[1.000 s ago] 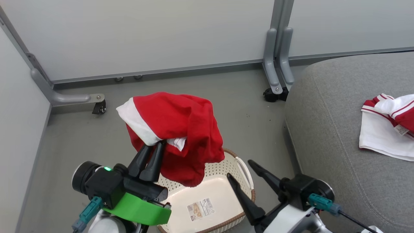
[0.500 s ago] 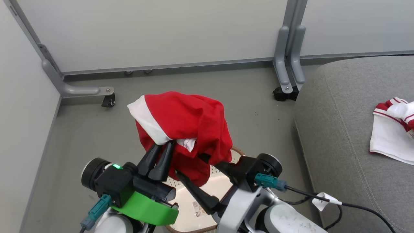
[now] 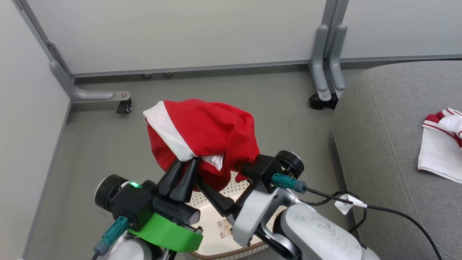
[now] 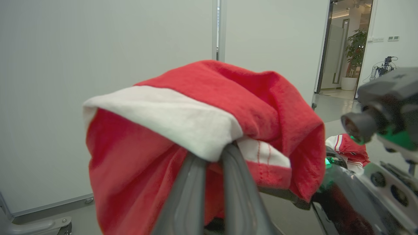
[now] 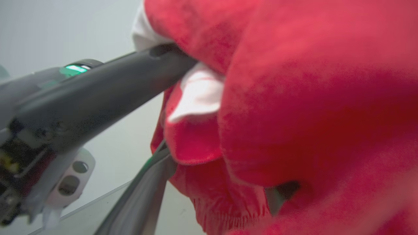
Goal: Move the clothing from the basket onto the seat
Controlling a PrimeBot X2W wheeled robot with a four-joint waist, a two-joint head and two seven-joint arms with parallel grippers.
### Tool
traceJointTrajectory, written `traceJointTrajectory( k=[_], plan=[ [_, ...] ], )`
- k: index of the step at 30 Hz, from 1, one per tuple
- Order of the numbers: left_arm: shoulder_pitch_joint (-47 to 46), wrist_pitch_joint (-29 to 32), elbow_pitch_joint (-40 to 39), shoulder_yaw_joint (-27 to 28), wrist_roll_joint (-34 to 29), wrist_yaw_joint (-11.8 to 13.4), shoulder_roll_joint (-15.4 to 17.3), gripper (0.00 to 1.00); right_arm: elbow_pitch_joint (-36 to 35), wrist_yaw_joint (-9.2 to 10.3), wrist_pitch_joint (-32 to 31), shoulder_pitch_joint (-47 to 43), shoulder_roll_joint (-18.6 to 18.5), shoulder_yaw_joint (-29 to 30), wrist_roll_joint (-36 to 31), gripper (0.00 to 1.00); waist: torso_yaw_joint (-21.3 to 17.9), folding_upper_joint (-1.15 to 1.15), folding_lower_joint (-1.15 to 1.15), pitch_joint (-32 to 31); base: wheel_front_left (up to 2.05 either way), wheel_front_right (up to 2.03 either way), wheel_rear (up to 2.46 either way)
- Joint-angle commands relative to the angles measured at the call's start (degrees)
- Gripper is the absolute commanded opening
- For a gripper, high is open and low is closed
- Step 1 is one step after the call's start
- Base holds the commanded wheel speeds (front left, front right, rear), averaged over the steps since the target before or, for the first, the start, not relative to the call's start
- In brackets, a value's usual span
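Seat (image 3: 379, 144), a large grey fabric sofa cushion, lies at right, already bearing one red-and-white striped garment (image 3: 440, 144). Cream perforated plastic basket (image 3: 216, 220) sits beneath the arms. Above it hangs the second red garment with white trim (image 3: 205, 130), pinched by the closed left gripper (image 3: 184, 173). Right gripper (image 3: 214, 172), beside the basket a second ago, now reaches in, spread wide around the cloth's lower folds, probably for a second hold.

Soft matt cloth garment (image 3: 205, 126); glossy perforated plastic basket (image 3: 236, 184) (woven-look rim).

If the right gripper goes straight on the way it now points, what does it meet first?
The red garment held by the left gripper; the open right gripper seems to touch it.
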State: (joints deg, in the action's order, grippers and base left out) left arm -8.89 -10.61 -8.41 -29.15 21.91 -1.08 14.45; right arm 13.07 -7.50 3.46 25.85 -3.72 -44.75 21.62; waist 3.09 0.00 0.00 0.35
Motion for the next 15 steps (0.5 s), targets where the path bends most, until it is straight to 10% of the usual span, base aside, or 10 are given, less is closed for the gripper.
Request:
traceJointTrajectory(
  k=[1,7,8,9,15],
  plan=[
    [-1.0,0.1,-0.1,-0.1,0.5,-0.3,0.1,0.0,0.7,0.02,0.8,1.0,0.3,-0.1,0.6,1.0,0.1,0.0,0.0,0.1,0.0,0.0,0.0],
    [-1.3,0.1,0.1,-0.6,0.7,-0.4,0.1,0.0,3.4,0.02,2.2,3.0,0.7,-1.4,1.8,0.89,0.2,0.0,0.0,0.4,0.0,0.0,0.0],
    [-1.3,0.1,0.1,-0.7,0.7,-0.4,0.0,0.0,3.8,0.02,2.4,3.4,0.8,-1.9,2.3,0.34,0.2,0.0,0.0,0.5,0.0,0.0,0.0],
    [-1.3,0.1,0.1,-0.8,0.7,-0.4,0.0,0.0,4.2,0.02,2.1,3.6,0.8,-2.4,2.8,0.0,0.2,0.0,0.0,0.5,0.0,0.0,0.0],
    [-1.7,0.0,0.2,-1.0,1.0,-0.4,0.1,0.0,5.7,0.02,3.3,5.3,0.8,-4.1,5.6,0.0,0.2,0.0,0.0,0.7,0.0,0.0,0.0]
  ],
)
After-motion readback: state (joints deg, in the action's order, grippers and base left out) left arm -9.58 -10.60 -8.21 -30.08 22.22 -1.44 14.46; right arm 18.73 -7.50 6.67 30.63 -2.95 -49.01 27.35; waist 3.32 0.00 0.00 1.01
